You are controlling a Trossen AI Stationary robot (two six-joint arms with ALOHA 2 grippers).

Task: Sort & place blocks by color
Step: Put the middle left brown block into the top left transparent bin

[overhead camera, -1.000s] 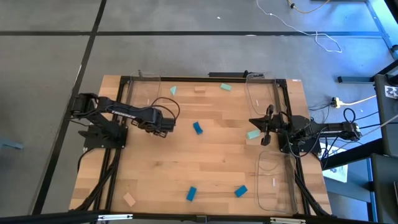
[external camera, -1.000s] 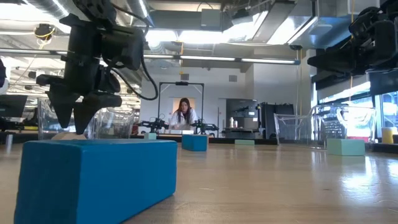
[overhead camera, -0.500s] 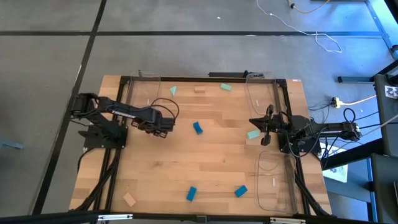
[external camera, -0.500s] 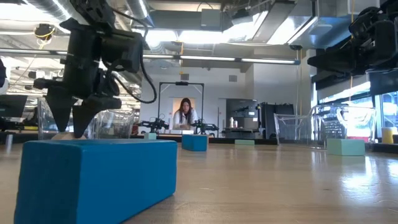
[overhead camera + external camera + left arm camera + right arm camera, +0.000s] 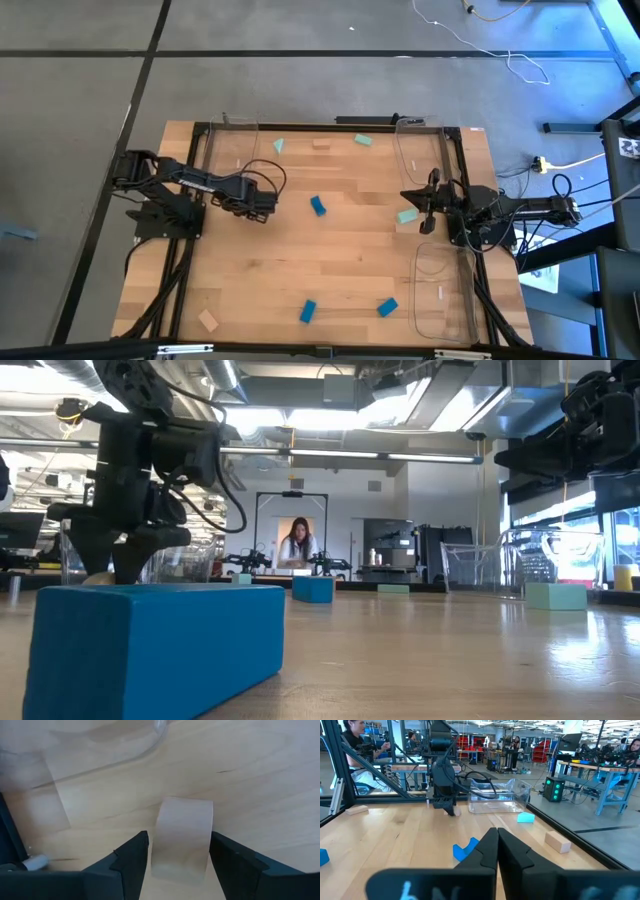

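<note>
Left wrist view: tan block [image 5: 181, 838] sits between the left tool's [image 5: 179, 862] fingers.

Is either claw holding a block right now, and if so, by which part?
Nothing is held yet. The left claw is open, its fingers either side of a light tan wooden block lying on the table. The right claw is shut and empty.

Light wooden table [image 5: 330, 270] seen from above, framed by black rails. Blue block [image 5: 318, 205] taken as landmark, near centre. Two more blue blocks [image 5: 308, 311] [image 5: 387, 308] laid nearer front edge. Mint blocks [image 5: 278, 146] [image 5: 363, 140] [image 5: 406, 216] placed behind it and to right. Tan blocks [image 5: 320, 144] [image 5: 208, 320] set behind it and at front left corner. Clear trays [image 5: 443, 290] [image 5: 236, 150] rested at right and back left.
</note>
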